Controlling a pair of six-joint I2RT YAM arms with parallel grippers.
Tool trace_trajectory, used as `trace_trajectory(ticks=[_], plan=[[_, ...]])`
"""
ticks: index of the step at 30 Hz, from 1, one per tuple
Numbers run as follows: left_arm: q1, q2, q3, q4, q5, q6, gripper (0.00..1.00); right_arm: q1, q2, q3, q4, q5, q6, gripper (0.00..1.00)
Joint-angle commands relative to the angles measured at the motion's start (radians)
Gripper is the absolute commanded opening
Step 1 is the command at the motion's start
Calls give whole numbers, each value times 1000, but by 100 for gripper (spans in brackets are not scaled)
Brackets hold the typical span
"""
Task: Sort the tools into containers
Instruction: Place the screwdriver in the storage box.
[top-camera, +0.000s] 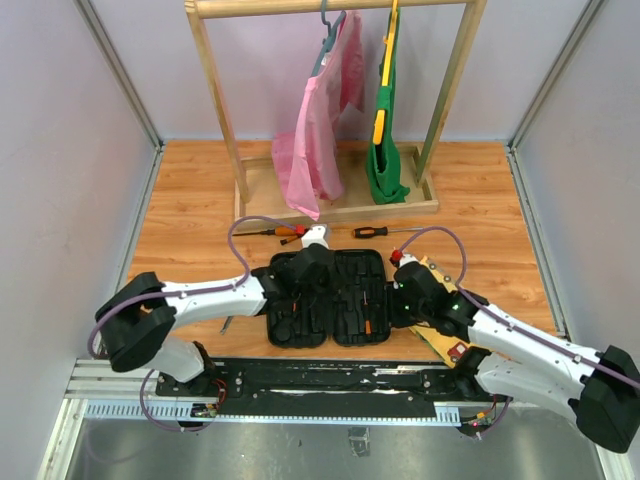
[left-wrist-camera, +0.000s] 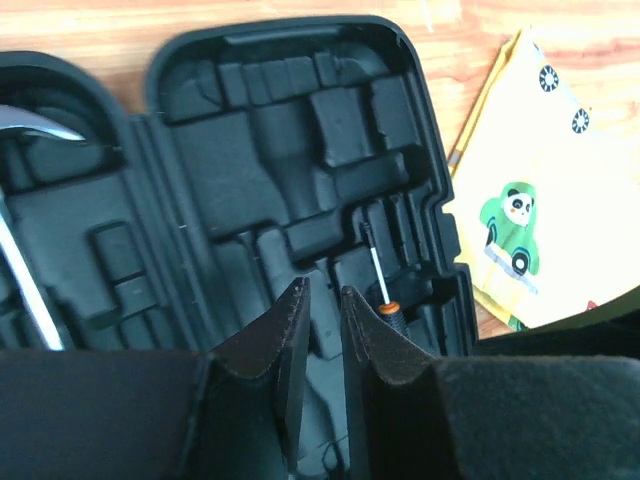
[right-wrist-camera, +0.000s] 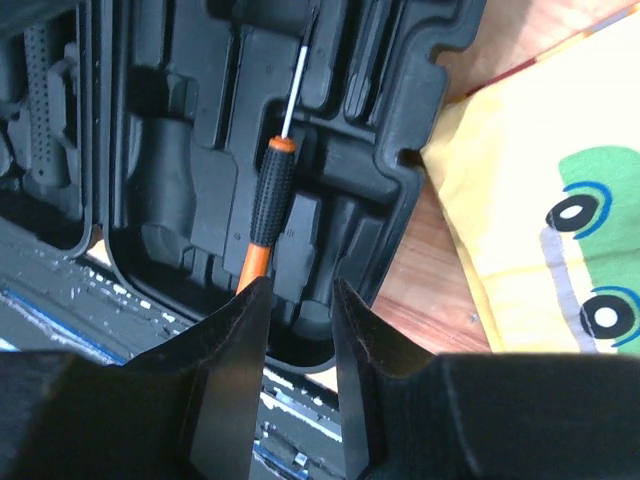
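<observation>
Tool case (top-camera: 345, 270): lies open and flat mid-table, both moulded halves up, just ahead of the arm bases.
Yellow cloth (left-wrist-camera: 560, 150): touches the case's right edge and lies partly under the right arm.
Left gripper (left-wrist-camera: 322, 295): low over the right half, jaws a thin slit apart, nothing between them.
Right gripper (right-wrist-camera: 300, 288): at the case's near right corner, jaws apart and empty.
Seated screwdriver (right-wrist-camera: 272, 200): lies in its slot, its orange butt just at the right gripper's left finger.
Loose screwdrivers (top-camera: 375, 232) (top-camera: 272, 232): on the wood beyond the case, unsorted.

Risks, as judged:
- A finger nudging the butt could lever the seated screwdriver out.
- A low finger catching a moulded rib could shove the unfixed case.
- Reaching past the case could drag an arm across it.
</observation>
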Motion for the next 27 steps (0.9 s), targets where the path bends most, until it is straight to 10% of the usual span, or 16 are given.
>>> trace_trajectory(ticks=[1,27], plan=[[23,-131,-55,-52,-79,50,23,57,55,64,-4,63,8,31],[130,-328,-287,-57,-26,105,26,153,287,202,-50,174,52,19]])
